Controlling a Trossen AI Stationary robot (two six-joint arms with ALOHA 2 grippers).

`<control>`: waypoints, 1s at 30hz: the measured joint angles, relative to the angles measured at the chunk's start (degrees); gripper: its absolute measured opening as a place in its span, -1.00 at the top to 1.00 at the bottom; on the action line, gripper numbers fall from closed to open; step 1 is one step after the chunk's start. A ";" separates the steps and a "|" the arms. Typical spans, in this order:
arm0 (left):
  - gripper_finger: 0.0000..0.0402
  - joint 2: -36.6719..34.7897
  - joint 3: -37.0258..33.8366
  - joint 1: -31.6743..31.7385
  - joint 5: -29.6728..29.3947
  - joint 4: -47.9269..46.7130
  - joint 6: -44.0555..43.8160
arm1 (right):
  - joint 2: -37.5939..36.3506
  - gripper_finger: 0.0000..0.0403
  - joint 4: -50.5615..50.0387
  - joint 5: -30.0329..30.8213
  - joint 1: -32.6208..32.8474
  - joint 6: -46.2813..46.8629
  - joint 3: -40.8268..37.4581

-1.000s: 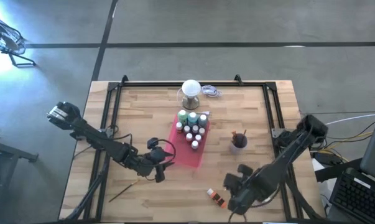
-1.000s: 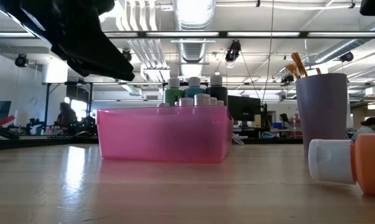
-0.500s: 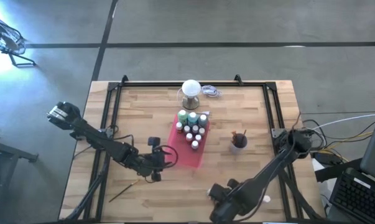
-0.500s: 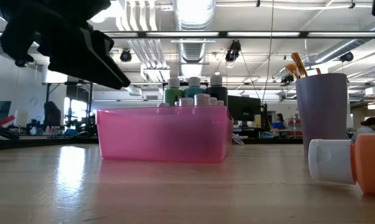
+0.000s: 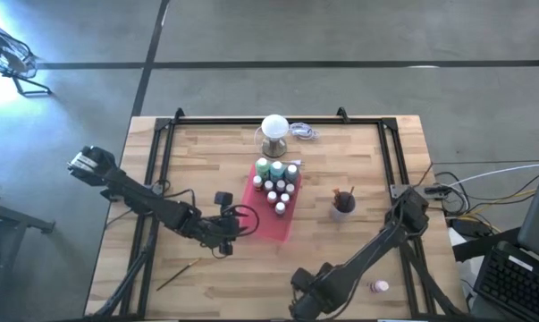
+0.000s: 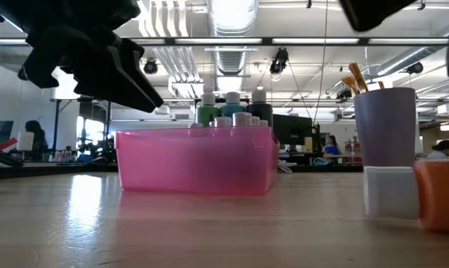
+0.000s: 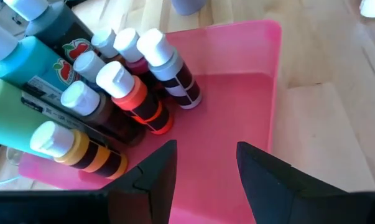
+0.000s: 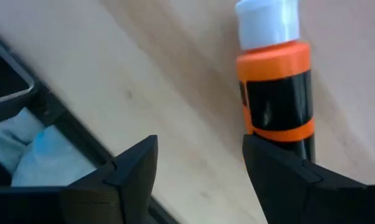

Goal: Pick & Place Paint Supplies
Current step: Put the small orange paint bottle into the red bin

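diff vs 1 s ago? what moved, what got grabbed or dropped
The right end effector swung along the table's near edge toward the left arm's side and opened; it now hovers by the orange paint bottle, not gripping it. In the low view that bottle has shifted slightly. The left end effector moved in over the pink tray, jaws unchanged and holding nothing. Tray bottles, brush cup and loose brush stayed put.

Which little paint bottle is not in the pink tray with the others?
The orange paint bottle with the white cap. It lies on the wooden table, by the right pincer, with another small bottle further right, while the others stand in the pink tray.
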 joint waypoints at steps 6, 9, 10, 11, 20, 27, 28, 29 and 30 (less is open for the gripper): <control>0.14 0.00 -0.17 0.15 0.02 -0.54 0.02 | -1.21 -0.09 -1.59 -0.43 -0.60 -2.29 1.82; 0.14 -0.02 -0.58 0.40 0.02 -0.47 0.00 | -1.42 -0.07 -9.90 -0.39 -0.49 -3.75 5.26; 0.14 -0.02 -0.77 0.53 0.02 -0.36 0.00 | -1.42 -0.07 -13.85 0.11 -0.47 -3.99 6.26; 0.14 -0.02 -0.90 0.60 0.02 -0.44 0.00 | -1.42 -0.07 -17.34 1.18 -0.47 -4.06 6.98; 0.14 -0.02 -2.09 0.81 0.02 0.39 -0.09 | -1.38 -0.15 -21.99 6.99 -1.47 -9.72 4.79; 0.14 -0.02 -2.30 0.93 0.04 0.37 -0.14 | -1.36 -0.18 -16.77 3.95 -2.37 -12.25 0.97; 0.14 -0.02 -2.30 1.00 0.04 0.43 -0.15 | -1.36 -0.17 -15.76 3.64 -2.32 -12.35 0.70; 0.14 -0.02 -2.30 1.05 0.02 0.44 -0.16 | -1.36 -0.16 -14.81 3.34 -2.31 -12.49 0.39; 0.14 -0.02 -2.30 1.07 0.02 0.42 -0.20 | -1.36 -0.14 -13.99 2.65 -2.27 -12.67 0.07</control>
